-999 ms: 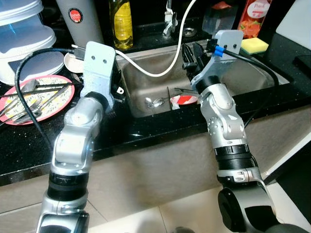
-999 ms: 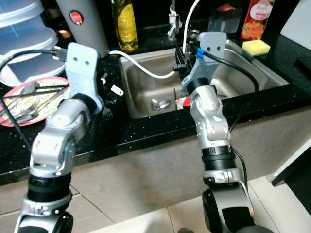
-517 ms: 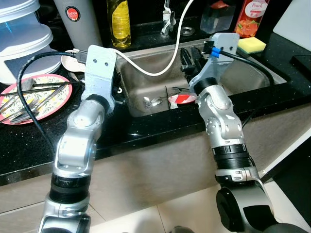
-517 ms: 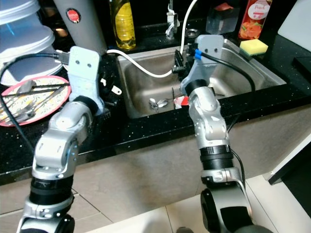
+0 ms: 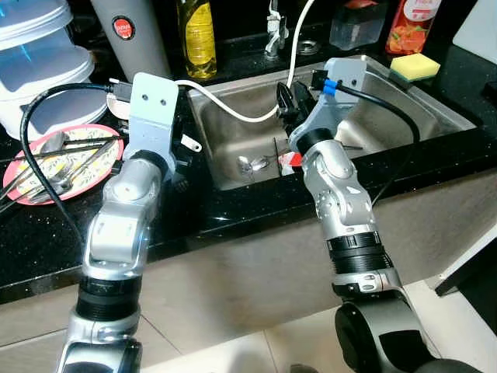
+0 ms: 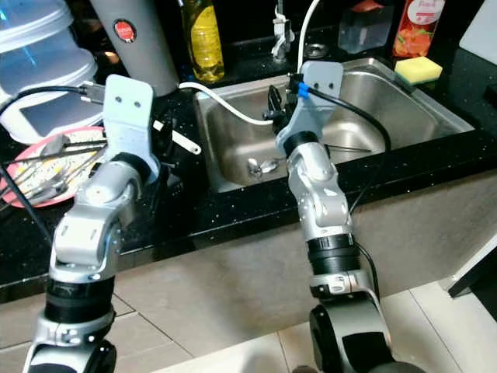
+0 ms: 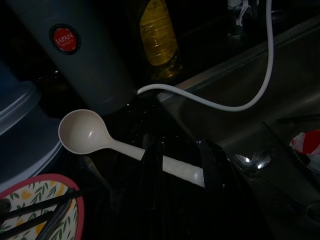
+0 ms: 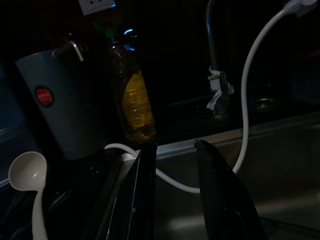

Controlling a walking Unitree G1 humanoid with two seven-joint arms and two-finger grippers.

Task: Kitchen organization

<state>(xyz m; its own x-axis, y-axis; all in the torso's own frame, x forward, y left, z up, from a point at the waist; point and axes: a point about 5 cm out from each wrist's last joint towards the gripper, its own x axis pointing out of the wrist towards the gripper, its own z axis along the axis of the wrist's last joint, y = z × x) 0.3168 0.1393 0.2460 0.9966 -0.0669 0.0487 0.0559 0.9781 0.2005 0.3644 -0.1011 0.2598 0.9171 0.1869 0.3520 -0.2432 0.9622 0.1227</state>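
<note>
Left gripper open and empty near smooth cream round-bowled ladle beside steel sink

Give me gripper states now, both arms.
Left gripper: open, empty, over the counter left of the sink.
Right gripper: open, empty, above the sink.

Ladle handle's end behind fingers

A black speckled countertop with a steel sink set in it carries a red-rimmed plate of cutlery, a grey canister, an oil bottle and a yellow sponge
</note>
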